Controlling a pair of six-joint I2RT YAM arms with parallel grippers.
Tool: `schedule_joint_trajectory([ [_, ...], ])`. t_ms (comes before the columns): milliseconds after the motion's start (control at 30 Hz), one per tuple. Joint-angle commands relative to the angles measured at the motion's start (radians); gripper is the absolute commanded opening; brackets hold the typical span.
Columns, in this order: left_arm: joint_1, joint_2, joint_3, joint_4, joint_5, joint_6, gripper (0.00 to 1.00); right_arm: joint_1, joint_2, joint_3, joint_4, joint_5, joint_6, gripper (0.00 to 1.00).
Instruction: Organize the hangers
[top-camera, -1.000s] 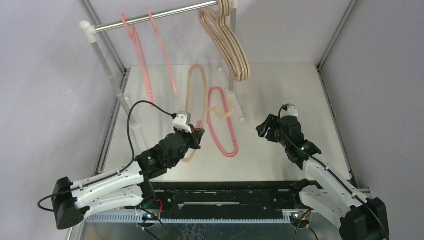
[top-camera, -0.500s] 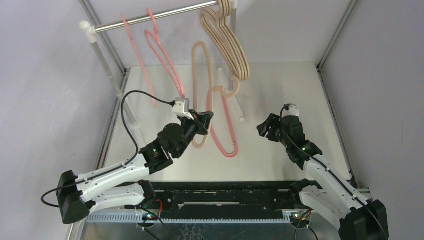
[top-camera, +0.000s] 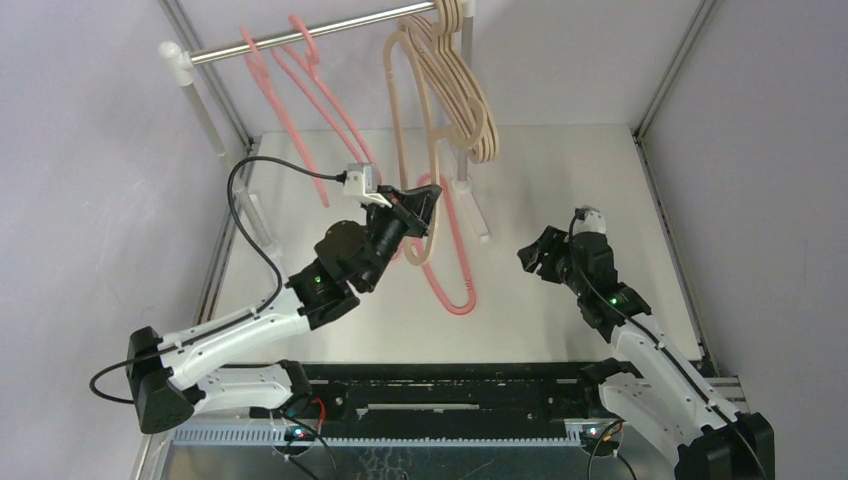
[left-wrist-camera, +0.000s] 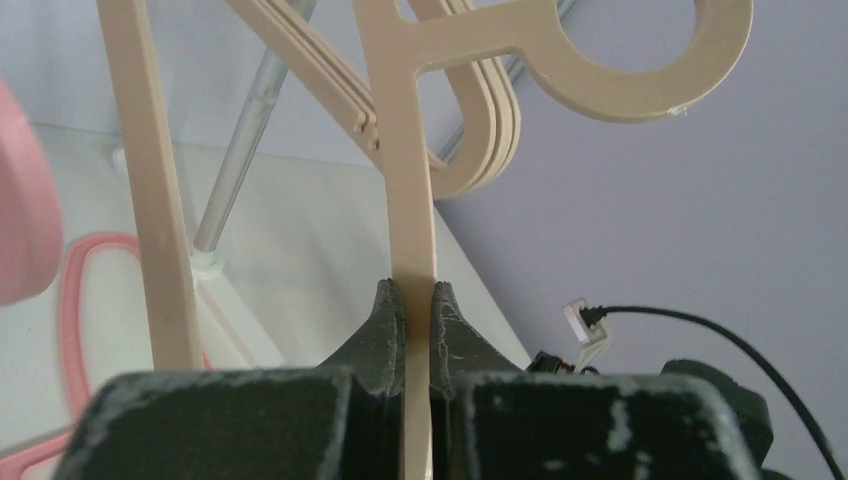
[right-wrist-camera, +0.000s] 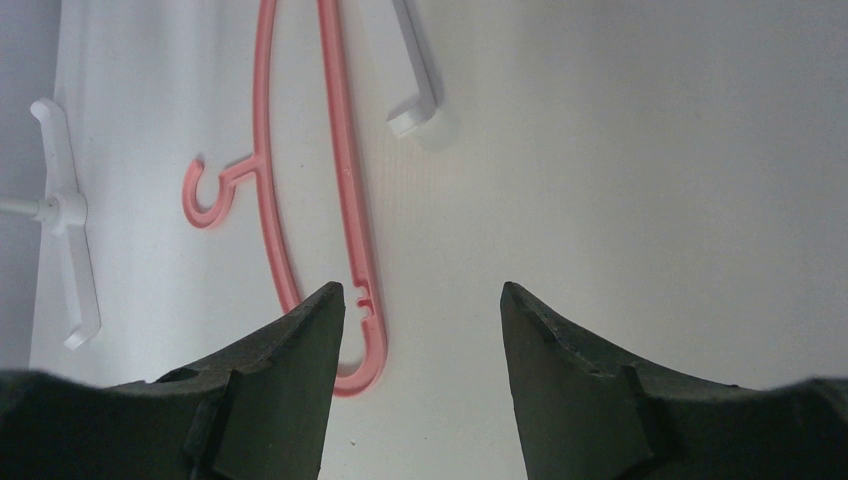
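Your left fingers clamp the tan hanger, raised higher off the bench than half a second ago, with its hook beside the hung tan hangers under the rail. Your right fingers are spread wide over open bench, right of the flat-lying pink hanger.

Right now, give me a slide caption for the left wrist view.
Left gripper shut on a beige hanger beside the hung beige hangers.

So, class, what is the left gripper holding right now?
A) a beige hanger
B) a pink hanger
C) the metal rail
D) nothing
A: in the left wrist view, the left gripper is pinched shut on the flat bar of a beige hanger.
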Motion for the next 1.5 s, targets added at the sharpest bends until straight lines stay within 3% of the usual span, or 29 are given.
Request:
schedule_joint_trajectory([
  [0, 0.005, 0.044, 0.109, 0.068, -0.036, -0.019, 0.0, -0.023, -0.038, 0.015, 0.015, -0.024, -0.016, 0.67],
  [667, 0.032, 0.329, 0.567, -0.088, -0.095, -0.104, 0.0, -0.101, -0.123, 0.025, -0.043, -0.123, -0.043, 0.67],
  [1133, 0.046, 0.251, 0.406, -0.04, -0.211, -0.147, 0.0, -0.092, -0.144, 0.02, -0.067, -0.124, -0.044, 0.67],
  [1467, 0.119, 0.236, 0.419, -0.049, -0.214, -0.209, 0.0, -0.098, -0.164, 0.02, -0.079, -0.127, -0.05, 0.67],
])
